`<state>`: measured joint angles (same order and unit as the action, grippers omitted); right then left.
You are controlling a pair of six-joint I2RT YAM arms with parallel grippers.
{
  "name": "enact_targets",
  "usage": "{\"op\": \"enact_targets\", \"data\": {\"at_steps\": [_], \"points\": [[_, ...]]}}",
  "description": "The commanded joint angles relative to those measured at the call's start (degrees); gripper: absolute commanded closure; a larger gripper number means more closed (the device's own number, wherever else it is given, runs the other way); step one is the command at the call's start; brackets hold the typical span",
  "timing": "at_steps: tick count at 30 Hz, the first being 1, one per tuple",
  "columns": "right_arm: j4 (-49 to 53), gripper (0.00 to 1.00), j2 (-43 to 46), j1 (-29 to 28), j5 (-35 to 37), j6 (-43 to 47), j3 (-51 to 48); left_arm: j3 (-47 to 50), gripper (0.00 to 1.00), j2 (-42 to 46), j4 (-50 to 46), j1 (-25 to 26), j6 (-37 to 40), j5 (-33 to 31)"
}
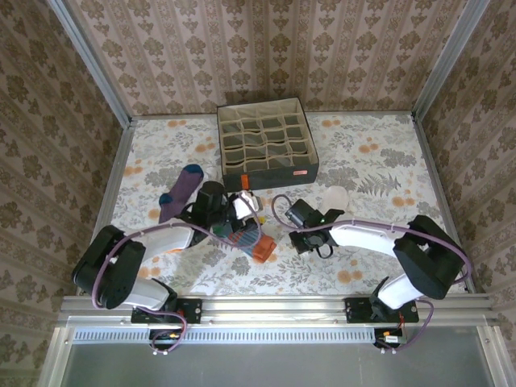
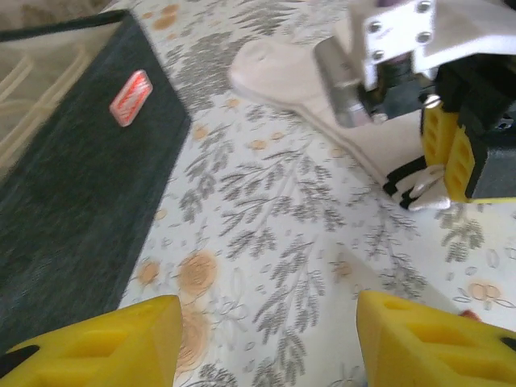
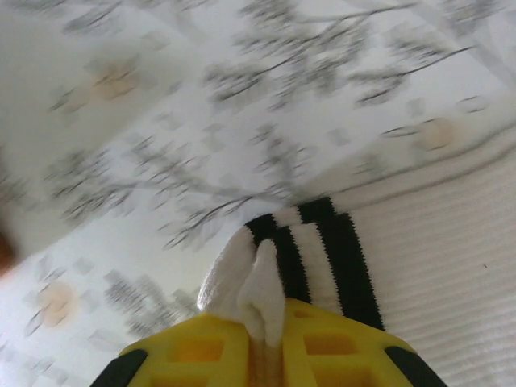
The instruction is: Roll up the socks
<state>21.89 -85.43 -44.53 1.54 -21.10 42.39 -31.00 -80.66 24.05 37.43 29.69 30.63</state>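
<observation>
1. White sock [image 3: 435, 266], look: ribbed knit cloth, soft and matt.
2. Right gripper [image 3: 263, 322]: yellow moulded plastic, dull finish.
3. Box [image 2: 72, 193]: dark felt-like cloth, matt, with a glossy red tag [image 2: 130, 97].
4. Table cover [image 2: 266, 242]: smooth floral print.
5. Bracket [image 2: 395, 36]: bare metal, shiny screws.

left arm [image 1: 157, 239] angled up-right from base, wrist turned inward. left gripper [image 2: 266, 339]: yellow jaws apart, gap between them bare. right arm [image 1: 367, 234] stretched leftward, held low. right gripper [image 3: 262, 322]: yellow jaws pinched together on cuff of white black-striped fabric sock [image 3: 322, 250].
</observation>
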Motion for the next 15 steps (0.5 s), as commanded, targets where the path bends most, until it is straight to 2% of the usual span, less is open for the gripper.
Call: {"op": "enact_targets", "data": {"at_steps": [1,3,6,10,15], "points": [[-1.5,0.72,2.5,-0.2,-9.2,3.9,-1.9,3.1,0.43,2.0,1.1,4.2,6.2,1.3],[-2.0,0.53,4.4,-0.2,-8.9,3.6,-2.9,4.1,0.43,2.3,0.9,6.9,6.4,0.2],[-6.4,0.4,10.1,-0.2,-9.0,2.1,-6.9,4.7,0.43,1.2,0.5,10.7,7.9,-1.2],[-7.5,0.39,17.7,-0.4,-3.9,-1.4,-11.8,4.0,0.48,-0.7,0.3,14.2,10.3,-2.1],[-5.3,0.45,27.3,-0.2,3.1,-7.0,-16.6,1.6,0.51,-3.7,-1.6,17.4,17.7,-5.2]]}}
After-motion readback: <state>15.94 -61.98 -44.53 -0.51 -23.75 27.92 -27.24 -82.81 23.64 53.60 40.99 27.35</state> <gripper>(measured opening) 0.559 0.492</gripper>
